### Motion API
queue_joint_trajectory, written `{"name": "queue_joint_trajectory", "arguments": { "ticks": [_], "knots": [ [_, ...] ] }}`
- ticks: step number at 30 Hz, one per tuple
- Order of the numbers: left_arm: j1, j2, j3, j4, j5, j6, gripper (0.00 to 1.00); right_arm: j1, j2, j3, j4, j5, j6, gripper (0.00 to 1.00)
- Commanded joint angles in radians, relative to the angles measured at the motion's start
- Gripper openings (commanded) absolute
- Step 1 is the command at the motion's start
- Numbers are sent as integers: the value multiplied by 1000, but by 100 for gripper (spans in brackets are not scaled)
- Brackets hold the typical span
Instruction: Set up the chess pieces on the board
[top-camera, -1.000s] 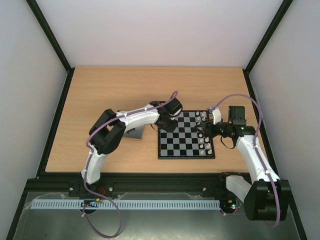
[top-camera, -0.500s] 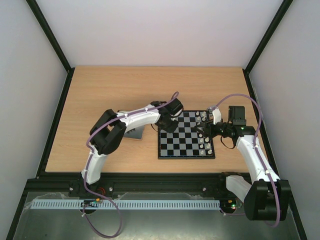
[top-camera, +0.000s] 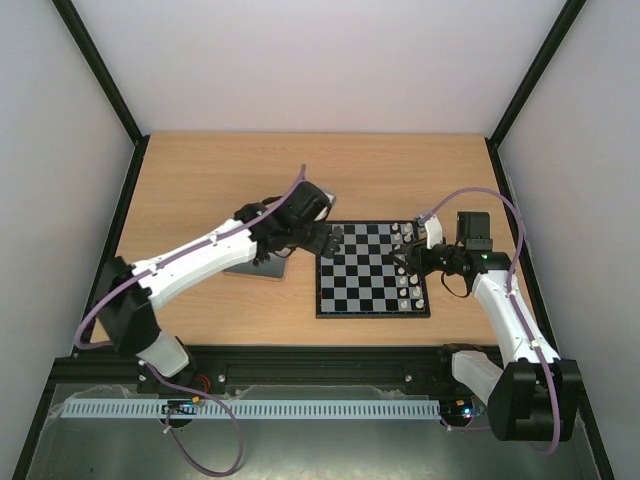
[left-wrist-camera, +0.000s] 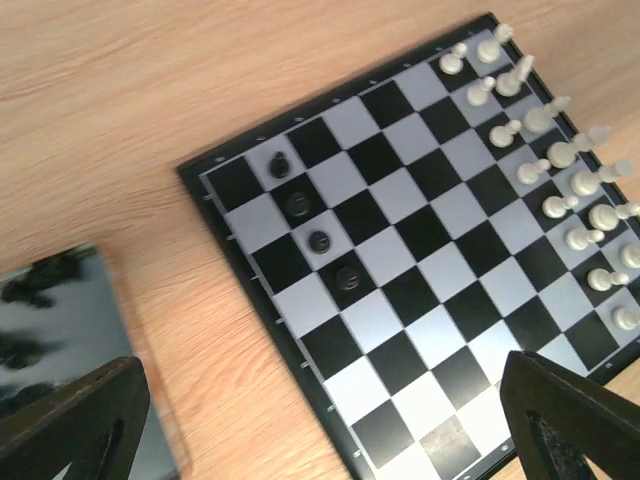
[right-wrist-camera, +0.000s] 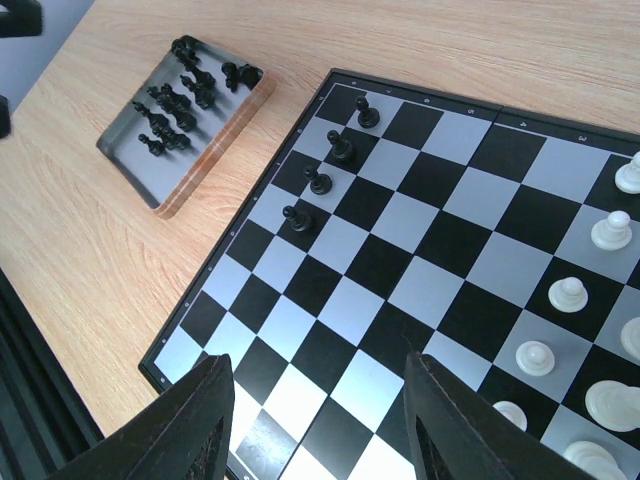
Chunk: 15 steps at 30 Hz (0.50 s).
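Left claw (top-camera: 327, 240): spread wide, nothing between the fingers (left-wrist-camera: 80, 420); hanging over the left edge of the board (right-wrist-camera: 430, 270).
Right claw (top-camera: 408, 262): likewise splayed and bare, above the board's right side.
Black pieces (right-wrist-camera: 318, 181): four on the board, in a straight line one file in from the edge nearest the tray. More lying in the tray, perhaps ten, too bunched to count.
White pieces (left-wrist-camera: 560, 155): two rows along the board's right edge.
Tray (right-wrist-camera: 135, 170): one, shiny grey, just left of the board, not touching it.
Surface: pale wooden table (top-camera: 200, 180) with black frame rails, plain white walls around.
In the way: left forearm (top-camera: 200, 258) lying across most of the tray in the overhead view; purple cables (top-camera: 470, 190) looping off both arms.
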Motion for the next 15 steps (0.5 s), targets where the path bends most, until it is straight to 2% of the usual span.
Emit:
{"name": "queue_joint_trajectory", "arguments": {
  "ticks": [1, 5, 10, 12, 15],
  "knots": [
    [3, -74, -124, 2, -155, -45, 99, 6, 8, -7, -12, -10, -9, 48],
    [30, -179, -288, 102, -239, -15, 99, 6, 11, -7, -13, -9, -9, 48],
    [233, -339, -479, 275, -67, -54, 99, 6, 10, -9, -9, 0, -8, 48],
    [298, -326, -494, 230, -107, -129, 99, 6, 7, -10, -8, 3, -8, 48],
    [360, -205, -416, 99, -91, -100, 99, 6, 6, -10, -5, 9, -6, 48]
  ]
}}
